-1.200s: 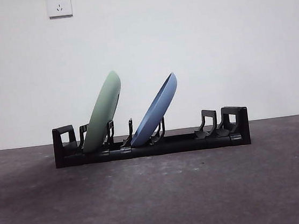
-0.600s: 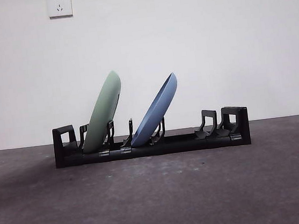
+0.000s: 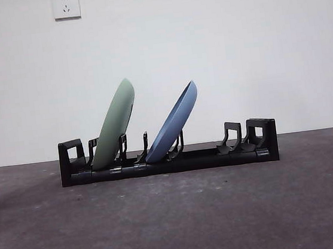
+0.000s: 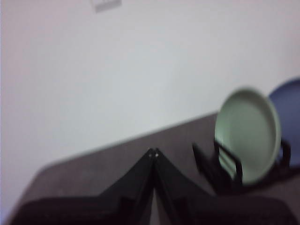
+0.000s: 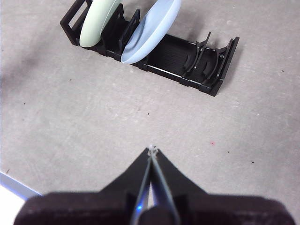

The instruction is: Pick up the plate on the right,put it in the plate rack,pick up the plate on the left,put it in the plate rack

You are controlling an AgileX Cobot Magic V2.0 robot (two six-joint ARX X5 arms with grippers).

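Green plate and blue plate lean in the plate rack; left gripper and right gripper closed, empty, well apart from it.

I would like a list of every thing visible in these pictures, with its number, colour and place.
plate rack: one, black, on the table, middle of the front view.
green plate: one, pale green, leaning in the rack near its left end in the front view.
blue plate: one, blue, leaning in the rack, next to the green one toward the middle.
table: one, dark grey, under the rack.
wall sockets: two, white, high on the white wall.
left gripper: one, black, jaws shut, holding nothing, away from the rack.
right gripper: one, black, jaws shut, holding nothing, above the table in front of the rack.
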